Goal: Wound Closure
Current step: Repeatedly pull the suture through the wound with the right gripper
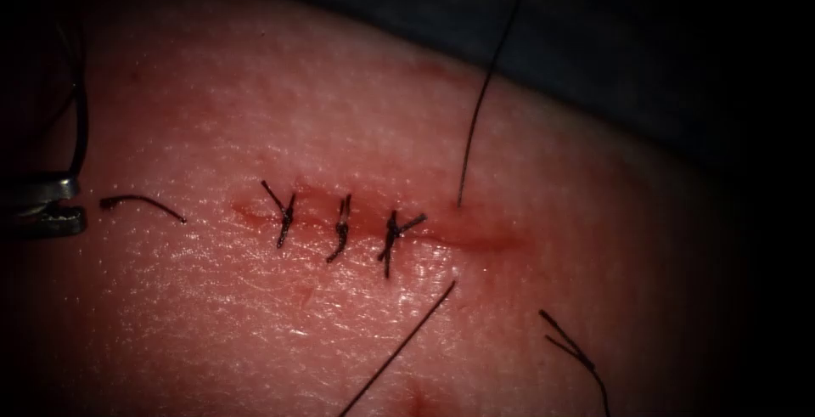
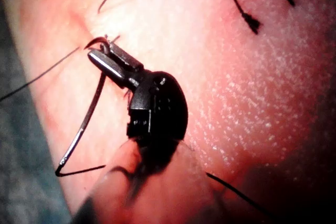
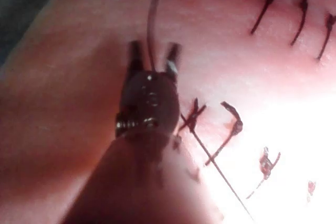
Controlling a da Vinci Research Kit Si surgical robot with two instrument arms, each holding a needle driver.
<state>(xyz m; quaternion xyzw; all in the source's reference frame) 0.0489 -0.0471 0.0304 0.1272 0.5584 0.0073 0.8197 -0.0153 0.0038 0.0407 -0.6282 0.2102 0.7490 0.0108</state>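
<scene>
The tissue (image 1: pixel 255 324) has a cut (image 1: pixel 480 239) with three dark stitches (image 1: pixel 341 230) across its left part. My left tool (image 1: pixel 75 205) sits far to the left of the cut. Its jaws (image 2: pixel 101 52) are shut on the curved needle (image 2: pixel 84 124) close to one end, and the needle hangs free of the tissue. My right tool (image 3: pixel 153 56) hovers over the tissue with open jaws, and a strand of thread (image 3: pixel 150 30) runs between them. Thread (image 1: pixel 480 103) rises from the tissue just above the cut's right part. A second strand (image 1: pixel 399 345) lies below the cut.
A cut piece of thread (image 1: pixel 140 203) lies left of the stitches and another (image 1: pixel 573 351) at the lower right. Red fluid stains the cut's unstitched right end. The tissue's far edge (image 1: pixel 509 77) meets a dark cloth.
</scene>
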